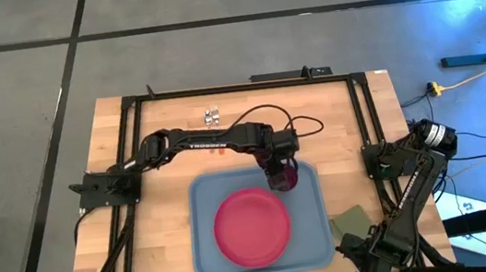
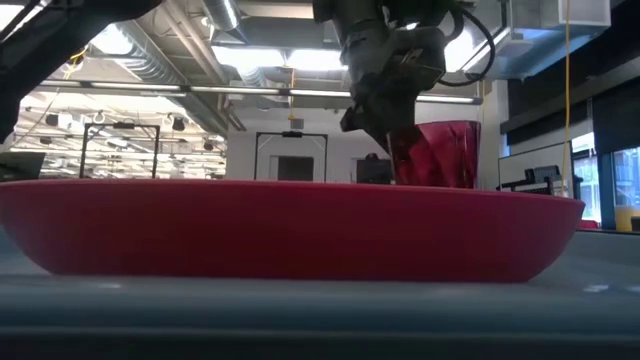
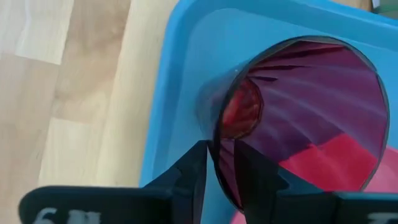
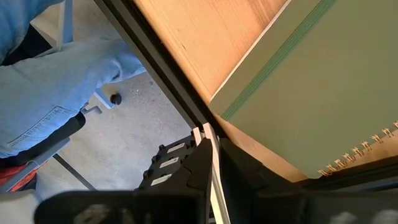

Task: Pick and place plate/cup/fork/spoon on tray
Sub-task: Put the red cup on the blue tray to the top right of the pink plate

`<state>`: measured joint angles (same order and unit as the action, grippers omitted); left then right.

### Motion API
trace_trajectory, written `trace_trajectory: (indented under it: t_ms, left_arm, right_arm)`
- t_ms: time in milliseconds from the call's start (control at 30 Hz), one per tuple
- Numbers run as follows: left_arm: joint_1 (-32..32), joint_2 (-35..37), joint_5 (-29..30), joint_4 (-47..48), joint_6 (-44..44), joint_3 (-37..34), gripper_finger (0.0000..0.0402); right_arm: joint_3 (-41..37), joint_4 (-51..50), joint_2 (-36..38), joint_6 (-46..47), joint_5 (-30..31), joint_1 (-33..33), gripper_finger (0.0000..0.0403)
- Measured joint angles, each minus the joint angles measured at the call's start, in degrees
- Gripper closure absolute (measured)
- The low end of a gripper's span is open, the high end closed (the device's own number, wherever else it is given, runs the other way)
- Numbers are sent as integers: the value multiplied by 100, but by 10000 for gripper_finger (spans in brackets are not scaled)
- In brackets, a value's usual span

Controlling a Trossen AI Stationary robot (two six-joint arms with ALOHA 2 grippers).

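The pink-red plate [image 1: 251, 226] lies flat in the middle of the light blue tray [image 1: 209, 252]. My left gripper [image 1: 277, 171] reaches from the table's left and is part open at the dark red translucent cup [image 1: 288, 179] over the tray's far right corner. In the low view the cup [image 2: 445, 150] stands upright behind the plate [image 2: 290, 230], which hides its base. My right gripper [image 4: 210, 155] is shut and empty at the table's right near edge, over the olive-green pad [image 4: 323, 93]. The fork and spoon lie beyond the tray, partly hidden by my left arm. My left gripper straddles the cup's wall at the rim [image 3: 219, 163], one finger [image 3: 193, 171] outside the cup and one finger [image 3: 258, 177] inside it. The fingers come from above, pointing down. The cup stays upright; whether its base rests on the tray is hidden by the plate.
The olive-green pad [image 1: 351, 222] lies right of the tray near the table's right near corner. The silver fork and spoon lie on the far part of the table. A black frame [image 1: 131, 131] borders the table. A person's legs in jeans [image 4: 50, 93] show beyond the table edge.
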<state>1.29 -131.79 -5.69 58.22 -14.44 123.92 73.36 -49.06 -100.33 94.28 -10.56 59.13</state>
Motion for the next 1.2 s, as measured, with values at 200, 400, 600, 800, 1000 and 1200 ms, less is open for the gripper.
trace_trajectory:
  t_ms: [200,400,600,800,1000,1200]
  left_arm:
    - [73,0,17,-6,1,0,327]
    - [173,72,13,-155,-2,2,327]
    - [244,319,-382,-346,-118,7,327]
    - [228,607,-1026,349,-151,14,327]
    - [82,721,-400,2008,-18,9,330]
    - [-270,603,926,1976,272,-306,376]
  right_arm:
    - [0,0,0,0,-1,0,370]
    - [0,-1,0,0,-1,0,370]
    - [0,-2,0,0,-1,2,370]
    - [-2,24,2,0,30,70,370]
    - [-2,25,4,-1,45,110,370]
    - [-2,-4,4,-2,106,114,370]
